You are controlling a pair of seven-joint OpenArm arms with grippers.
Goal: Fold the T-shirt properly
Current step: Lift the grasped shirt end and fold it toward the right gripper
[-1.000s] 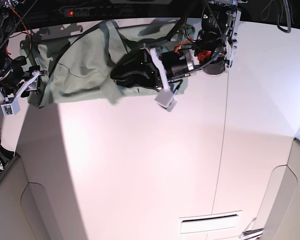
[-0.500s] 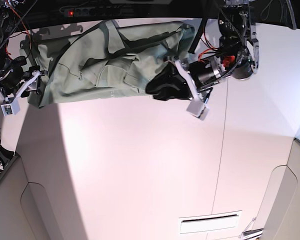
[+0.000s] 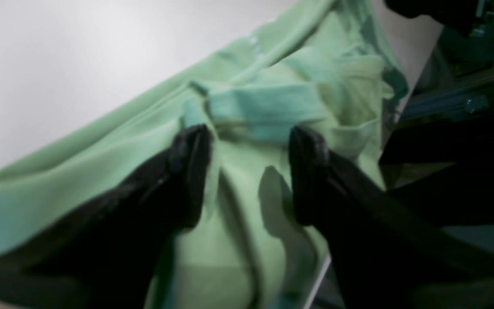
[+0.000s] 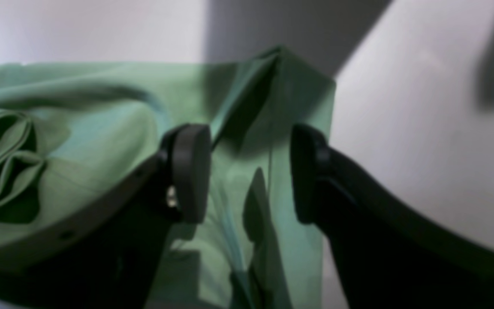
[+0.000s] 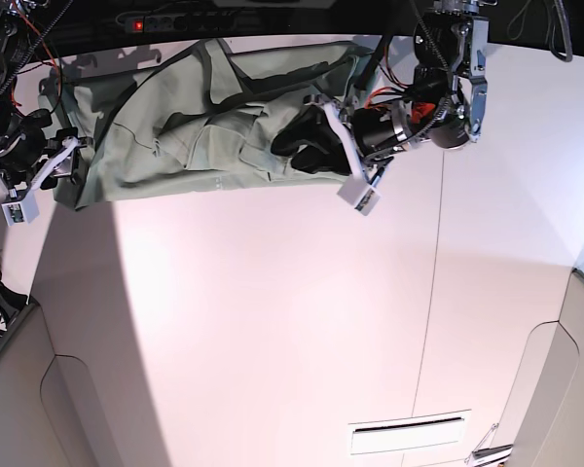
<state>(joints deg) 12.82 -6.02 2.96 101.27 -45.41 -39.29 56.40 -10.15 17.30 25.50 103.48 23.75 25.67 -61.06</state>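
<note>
- The large pale sage-green short-sleeved cotton T-shirt (image 5: 190,122) lies bunched along the far edge of the white tabletop (image 5: 292,311), spread from the base view's left toward its middle, with loose folds and ridges across it rather than lying flat.
- It looks light, soft and limp: it should drape and slump wherever it is not supported, and a pinch will likely lift only the layers actually caught. A firm bite on a hem, corner or seam edge seems the safest hold; the thicker ribbed band seen in the left wrist view would probably slip less than a single thin layer.
- The left gripper (image 3: 249,171) stands with its dark pads apart over a rumpled ridge of cloth, and nothing is pinched between them; it looks open.
- The right gripper (image 4: 251,171) is also spread, straddling a folded corner of the shirt near the cloth's edge, with fabric showing in the gap but not clamped.
- The tabletop is smooth, matt and pale, with a thin seam running down it; cloth should slide on it easily.
- Most of the near surface is bare, giving ample room to lay the shirt out. Dark cables and a power strip (image 5: 165,21) sit just beyond the far edge.
</note>
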